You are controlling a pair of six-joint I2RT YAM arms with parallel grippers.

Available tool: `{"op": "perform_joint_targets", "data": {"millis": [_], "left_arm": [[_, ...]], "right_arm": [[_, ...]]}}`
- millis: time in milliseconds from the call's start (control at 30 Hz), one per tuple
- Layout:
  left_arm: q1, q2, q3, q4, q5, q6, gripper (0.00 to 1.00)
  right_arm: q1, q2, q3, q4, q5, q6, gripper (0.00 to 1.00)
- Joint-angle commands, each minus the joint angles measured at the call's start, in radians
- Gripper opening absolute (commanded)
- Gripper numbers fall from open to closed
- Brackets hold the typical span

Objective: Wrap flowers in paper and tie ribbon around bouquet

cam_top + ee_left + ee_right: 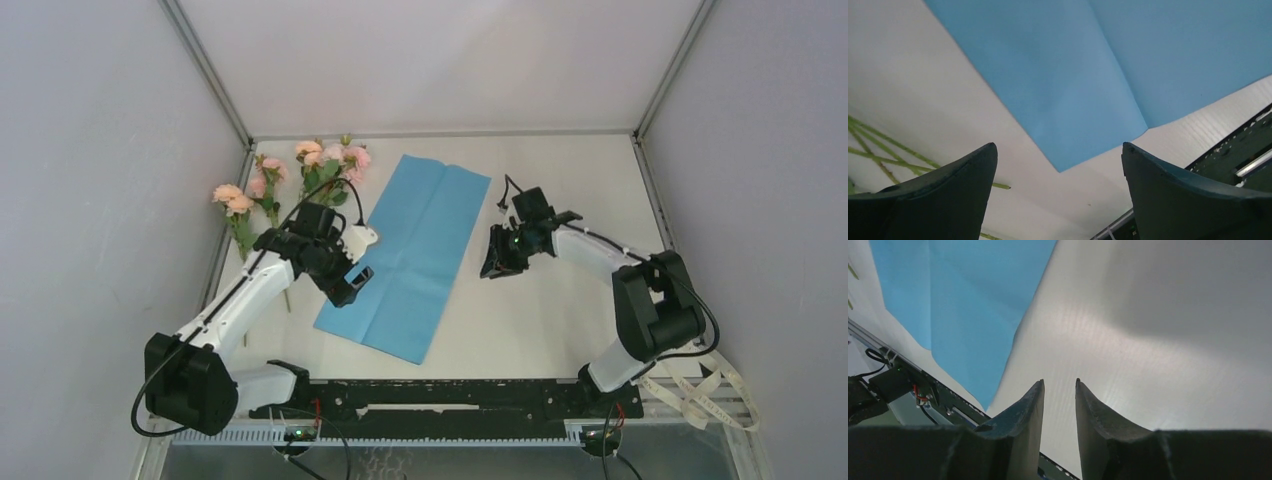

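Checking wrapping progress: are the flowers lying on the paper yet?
No, the flowers lie on the table, left of the paper.

the paper point(410, 255) lies flat and diagonal, light-blue face up, creased. the flowers point(268, 172), pale pink roses, lie loose just left of the paper's far end. the ribbon point(702, 396) lies looped well right of the paper's near corner.

White arms point(236, 303) — black joints point(190, 386), black cables point(143, 400).

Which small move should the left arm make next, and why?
Probably swing the left gripper toward the flowers: its jaws are open and empty, the paper already lies flat, and the flowers lie off it, to its left.
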Motion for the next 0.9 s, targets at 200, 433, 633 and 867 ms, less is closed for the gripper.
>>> {"op": "perform_joint_targets", "data": {"millis": [200, 433, 633, 867], "left_arm": [[-0.036, -0.184, -0.220, 0.069, 0.041, 0.255, 1.00], [-0.154, -0.168, -0.316, 0.215, 0.023, 0.244, 1.00], [-0.348, -0.214, -0.359, 0.238, 0.027, 0.284, 1.00], [-0.615, -0.255, -0.511, 0.381, -0.067, 0.332, 1.00]], "right_arm": [[0.293, 0.022, -0.190, 0.604, 0.167, 0.513, 0.43], [0.363, 0.042, -0.201, 0.654, 0.192, 0.580, 0.40], [0.461, -0.082, -0.221, 0.454, 0.290, 0.505, 0.45], [0.496, -0.169, -0.325, 0.470, 0.299, 0.555, 0.45]]}}
